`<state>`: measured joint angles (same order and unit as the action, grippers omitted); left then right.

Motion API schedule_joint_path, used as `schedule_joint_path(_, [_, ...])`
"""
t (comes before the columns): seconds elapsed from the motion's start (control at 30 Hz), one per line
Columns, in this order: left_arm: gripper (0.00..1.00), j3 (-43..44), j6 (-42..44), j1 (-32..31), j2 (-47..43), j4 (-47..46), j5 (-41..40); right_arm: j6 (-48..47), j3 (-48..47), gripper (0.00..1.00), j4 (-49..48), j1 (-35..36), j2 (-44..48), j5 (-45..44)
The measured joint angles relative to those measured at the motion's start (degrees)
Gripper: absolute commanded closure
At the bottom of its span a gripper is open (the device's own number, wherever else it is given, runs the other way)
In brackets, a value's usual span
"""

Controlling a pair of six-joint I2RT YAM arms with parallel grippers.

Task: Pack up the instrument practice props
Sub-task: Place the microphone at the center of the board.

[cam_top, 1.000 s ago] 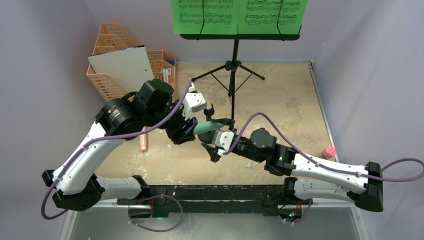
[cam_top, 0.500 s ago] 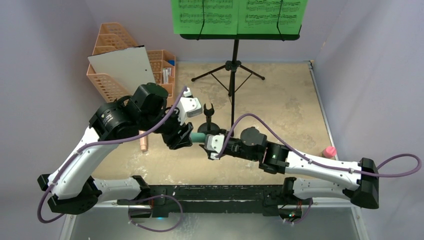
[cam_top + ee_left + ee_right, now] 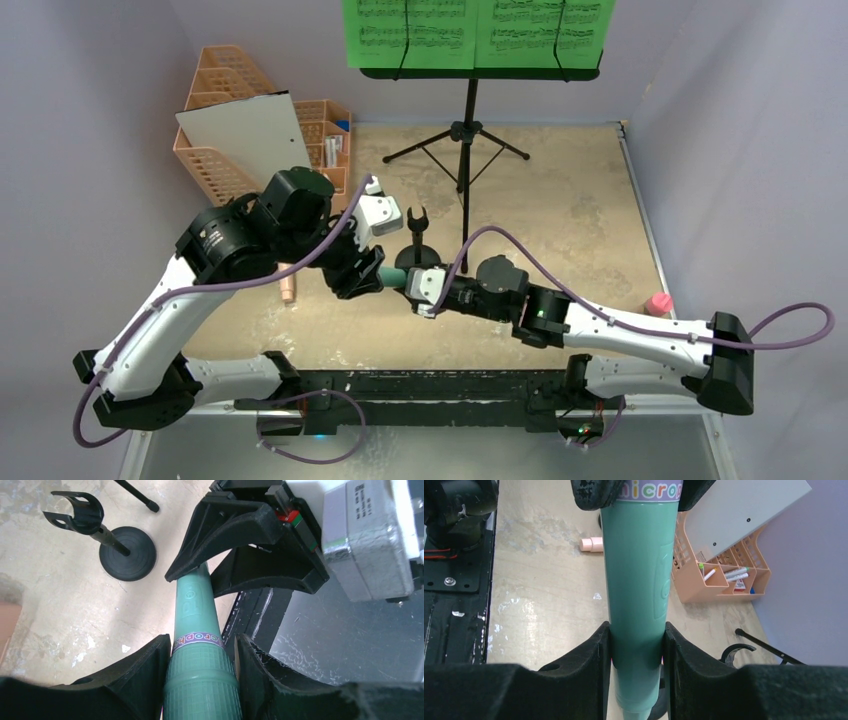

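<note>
The mint toy microphone (image 3: 393, 275) hangs aslant above the table, held at both ends. My left gripper (image 3: 202, 650) is shut on its gridded head end (image 3: 202, 680), and my right gripper (image 3: 636, 632) is shut on the smooth handle (image 3: 636, 580). Just behind the microphone stands a small black round-based holder (image 3: 420, 247), its base (image 3: 127, 560) on the table. At the back, the black music desk (image 3: 480, 72) on its tripod (image 3: 465, 140) carries two green pages (image 3: 410, 30) (image 3: 545, 30). A pink microphone handle (image 3: 288, 285) lies under my left arm, with its head hidden.
The orange mesh organizer (image 3: 225, 110) stands at the back left with a grey-white board (image 3: 245, 135) leaning on it. A small pink object (image 3: 657, 303) sits at the table's right edge. A tripod leg (image 3: 769, 647) runs close to the right of the holder.
My right gripper has moved left onto the microphone's handle and closed on it. The left arm has barely moved, still holding the head end.
</note>
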<state>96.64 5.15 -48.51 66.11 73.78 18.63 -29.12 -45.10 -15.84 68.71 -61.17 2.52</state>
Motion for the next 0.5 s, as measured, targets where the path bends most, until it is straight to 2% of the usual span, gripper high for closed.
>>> schedule_joint_path(0.07, [0.55,0.0,-0.2,0.0,-0.1,-0.4,-1.4,0.8,0.5,1.0,-1.7,0.0,-0.8,0.0])
schedule_joint_path(0.17, [0.45,0.0,-1.2,-0.3,-0.6,-1.6,-4.2,2.7,0.8,1.0,-4.4,-0.2,-2.2,-0.2])
schedule_joint_path(0.27, [0.37,-0.1,-2.7,-0.5,-2.9,-5.4,-10.7,6.2,1.6,1.0,-7.1,-0.6,-2.8,-0.6])
schedule_joint_path(0.4, [0.24,-4.5,-5.1,-0.2,-11.3,-16.8,-21.2,11.5,2.9,1.0,-7.8,-0.6,-4.4,-1.4])
schedule_joint_path(0.5, [0.21,-10.2,-6.7,-0.2,-20.3,-25.7,-28.1,16.3,2.9,1.0,-8.6,-0.6,-7.2,-2.2])
